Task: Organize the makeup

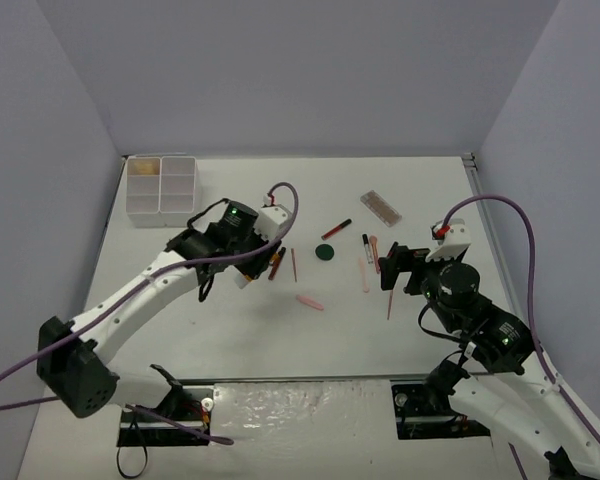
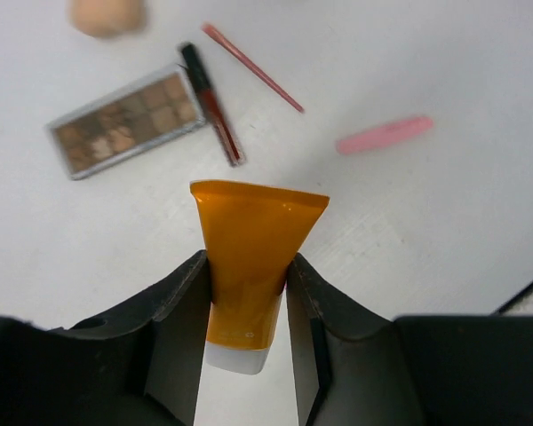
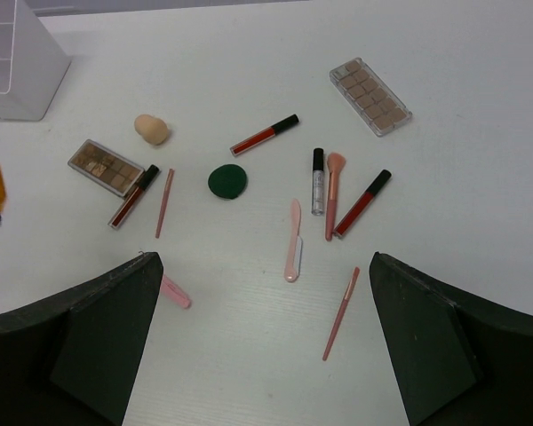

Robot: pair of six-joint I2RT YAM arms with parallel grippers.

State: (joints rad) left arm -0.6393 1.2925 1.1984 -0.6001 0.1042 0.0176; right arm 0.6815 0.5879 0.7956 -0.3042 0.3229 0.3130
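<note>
The left gripper (image 2: 249, 262) is closed on the orange tube (image 2: 259, 213), pinching it near its white cap, crimped end pointing away from the table (image 1: 280, 340), left of centre. The right gripper (image 3: 265, 264) hangs with jaws spread wide and nothing between them, near the right of the spread. The other pieces lie loose mid-table: a brown palette (image 3: 106, 167) just beside a dark-red gloss stick (image 3: 133, 196), a beige sponge (image 3: 151, 129) farther back, a green compact (image 3: 226, 181) in the centre, a second palette (image 3: 370, 96) far right; the white box (image 1: 161, 186) stands far left.
</note>
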